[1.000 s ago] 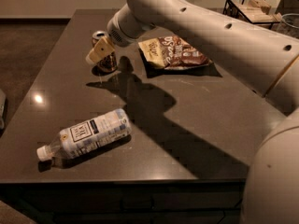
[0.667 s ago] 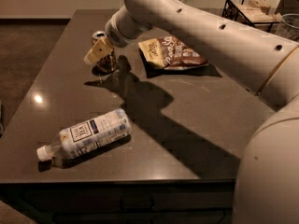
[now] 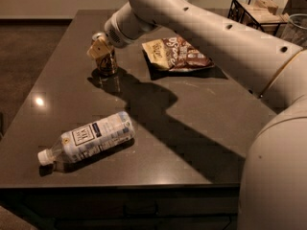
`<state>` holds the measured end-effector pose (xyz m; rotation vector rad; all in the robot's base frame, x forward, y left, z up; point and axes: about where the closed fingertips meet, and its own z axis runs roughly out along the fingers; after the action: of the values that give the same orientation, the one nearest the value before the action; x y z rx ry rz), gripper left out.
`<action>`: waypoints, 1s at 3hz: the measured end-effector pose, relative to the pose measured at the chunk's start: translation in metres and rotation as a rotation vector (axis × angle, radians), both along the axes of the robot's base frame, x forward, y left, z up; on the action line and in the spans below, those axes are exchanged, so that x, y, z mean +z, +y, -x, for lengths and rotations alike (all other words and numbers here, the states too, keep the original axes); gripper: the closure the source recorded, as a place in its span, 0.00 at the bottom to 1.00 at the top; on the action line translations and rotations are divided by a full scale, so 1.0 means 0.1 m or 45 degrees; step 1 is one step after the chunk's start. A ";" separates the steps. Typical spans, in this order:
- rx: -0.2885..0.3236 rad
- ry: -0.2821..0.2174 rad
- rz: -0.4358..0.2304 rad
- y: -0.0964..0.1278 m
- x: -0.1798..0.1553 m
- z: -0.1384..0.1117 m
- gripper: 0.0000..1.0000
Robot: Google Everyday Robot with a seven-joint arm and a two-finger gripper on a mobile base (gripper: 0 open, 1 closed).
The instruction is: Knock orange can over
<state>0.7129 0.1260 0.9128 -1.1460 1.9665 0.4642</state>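
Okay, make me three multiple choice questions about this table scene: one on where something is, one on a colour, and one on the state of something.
1. Where is the gripper?
A. Over the near edge of the table
B. Against the upper part of the orange can, toward the far left of the table
C. Down by the floor

2. What colour is the cap of the water bottle?
A. White
B. Red
C. Black

3. How is the orange can standing?
A. Lying on its side
B. Crushed flat
C. Upright

Answers:
1 B, the arm reaches across and the gripper sits at the can's top.
2 A, the cap at the lying bottle's left end is white.
3 C, the can stands on its base with its silver top up.
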 end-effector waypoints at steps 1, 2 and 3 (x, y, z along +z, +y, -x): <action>0.034 0.023 -0.033 0.02 0.04 0.08 0.63; 0.063 0.029 0.016 -0.07 0.23 0.17 0.88; 0.120 0.057 0.174 -0.22 0.36 0.30 1.00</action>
<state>0.6827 0.1039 0.9490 -1.3294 2.0146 0.4127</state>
